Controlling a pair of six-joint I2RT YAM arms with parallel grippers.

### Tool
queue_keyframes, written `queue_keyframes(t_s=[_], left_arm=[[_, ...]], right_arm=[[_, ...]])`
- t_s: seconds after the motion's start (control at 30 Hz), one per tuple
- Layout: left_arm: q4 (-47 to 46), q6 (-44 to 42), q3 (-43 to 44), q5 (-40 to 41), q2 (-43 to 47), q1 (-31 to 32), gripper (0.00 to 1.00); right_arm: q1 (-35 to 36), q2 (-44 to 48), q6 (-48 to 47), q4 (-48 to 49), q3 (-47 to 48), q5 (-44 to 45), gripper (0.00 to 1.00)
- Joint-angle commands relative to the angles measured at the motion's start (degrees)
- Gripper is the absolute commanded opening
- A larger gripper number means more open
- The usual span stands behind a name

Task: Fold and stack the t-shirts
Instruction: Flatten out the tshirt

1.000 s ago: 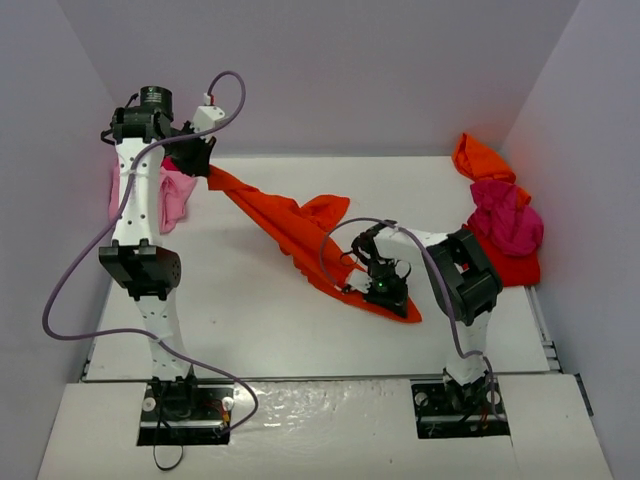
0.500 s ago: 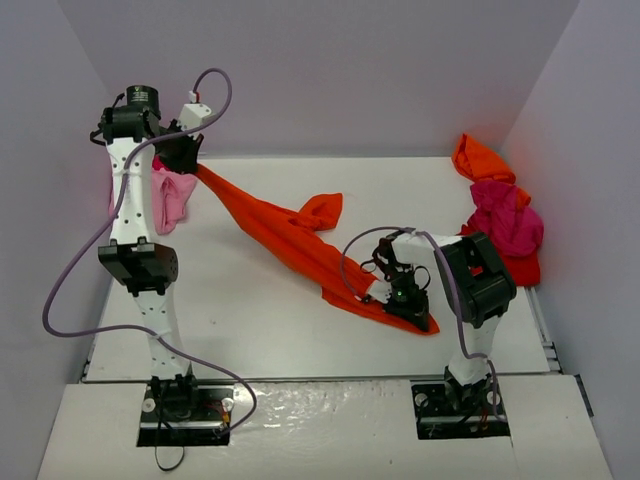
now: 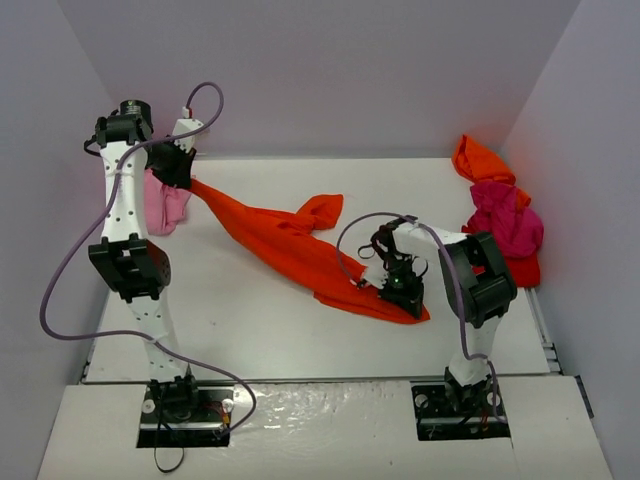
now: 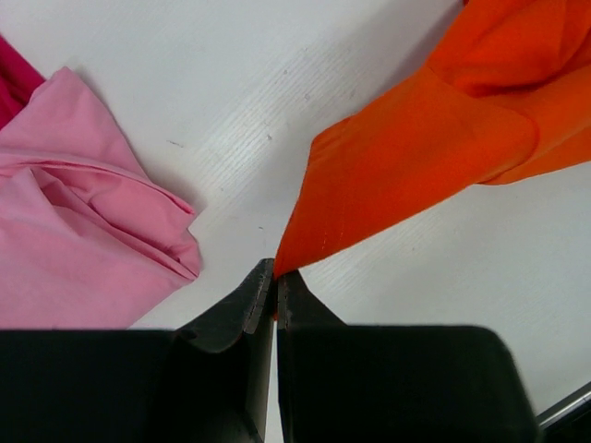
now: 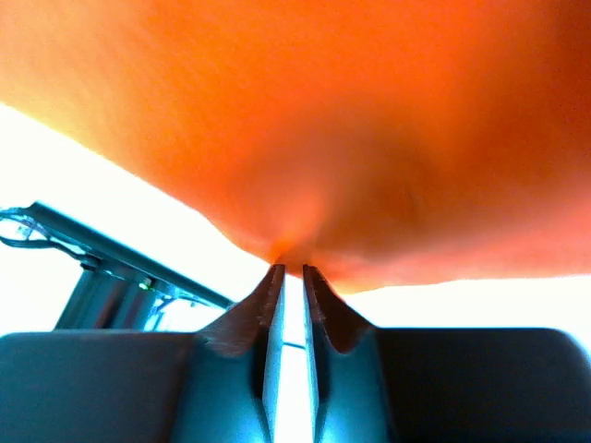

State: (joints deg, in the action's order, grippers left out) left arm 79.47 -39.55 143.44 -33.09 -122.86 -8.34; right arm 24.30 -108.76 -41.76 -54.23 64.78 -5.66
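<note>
Orange-red shirt [image 3: 290,245] lies diagonally; our left gripper [image 4: 275,273] clamps its far corner. Our right gripper [image 5: 291,269] meets the near end, and we cannot tell if it holds.

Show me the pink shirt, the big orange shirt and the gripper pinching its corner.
light pink t-shirt [image 4: 83,231]: left wrist view, on its folded middle.
orange-red t-shirt [image 3: 285,245]: top view, on the stretched middle of the cloth.
left gripper [image 4: 275,274]: left wrist view, between its fingertips, at the shirt's corner.
</note>
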Motion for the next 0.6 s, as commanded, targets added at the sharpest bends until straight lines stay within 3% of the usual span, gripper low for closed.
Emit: queue_keyframes(t_s=[0.0, 0.07, 0.2, 0.33, 0.47, 0.57], left_arm=[[15.37, -7.73, -11.4, 3.47, 14.15, 0.33, 0.0], [15.45, -8.69, -16.82, 5.05, 19.01, 0.95, 0.0], [15.46, -9.95, -25.42, 6.33, 24.39, 0.96, 0.0], [15.45, -11.59, -32.12, 10.03, 28.41, 0.37, 0.0], [15.45, -13.0, -34.3, 11.69, 31.36, -2.46, 0.0], [15.5, -13.92, -36.83, 14.55, 32.05, -5.82, 0.0]], right_arm=[[-0.48, 7.48, -4.49, -11.48, 11.94, -2.1, 0.27], [-0.53, 8.27, -5.43, -13.66, 21.19, -2.05, 0.28], [-0.57, 4.84, -7.36, -13.06, 37.43, -0.67, 0.45], [-0.66, -6.58, -3.62, -9.17, 51.38, -2.34, 0.44], [1.0, -22.8, 0.16, -12.12, 68.09, -8.82, 0.43], [3.72, -27.92, 0.94, -12.69, 69.02, -10.66, 0.4]])
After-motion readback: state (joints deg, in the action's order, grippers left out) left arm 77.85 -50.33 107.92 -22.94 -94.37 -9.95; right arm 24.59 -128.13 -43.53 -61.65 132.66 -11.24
